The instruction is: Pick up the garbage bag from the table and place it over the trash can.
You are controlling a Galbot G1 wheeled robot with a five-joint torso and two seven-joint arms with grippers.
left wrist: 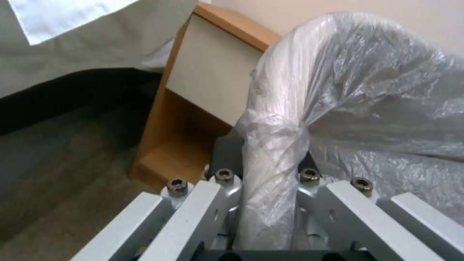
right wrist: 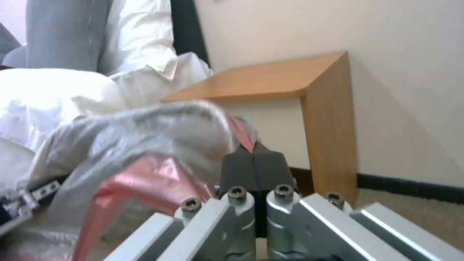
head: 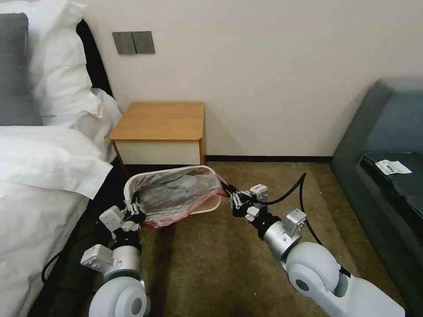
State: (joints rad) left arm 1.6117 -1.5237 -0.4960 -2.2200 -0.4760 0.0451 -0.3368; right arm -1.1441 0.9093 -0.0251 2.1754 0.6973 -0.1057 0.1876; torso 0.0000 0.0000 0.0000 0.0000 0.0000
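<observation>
The cream-white trash can (head: 206,206) is held up off the carpet in front of the table (head: 161,121). The translucent garbage bag (head: 176,193) with its red-pink rim is stretched across the can's opening. My left gripper (head: 134,212) is at the can's near-left corner, shut on the bag where it wraps over the rolled rim (left wrist: 278,119); the fingers (left wrist: 227,156) straddle that rim. My right gripper (head: 229,192) is off the can's right side, holding the bag's edge taut. Its pads (right wrist: 241,166) are pressed together on a red-pink strip of the bag (right wrist: 145,181).
A bed (head: 39,176) with white linen runs along the left, close to my left arm. A dark sofa (head: 387,145) with a paper slip (head: 392,166) stands at the right. Brown carpet (head: 211,259) lies between them, and the table backs onto the wall.
</observation>
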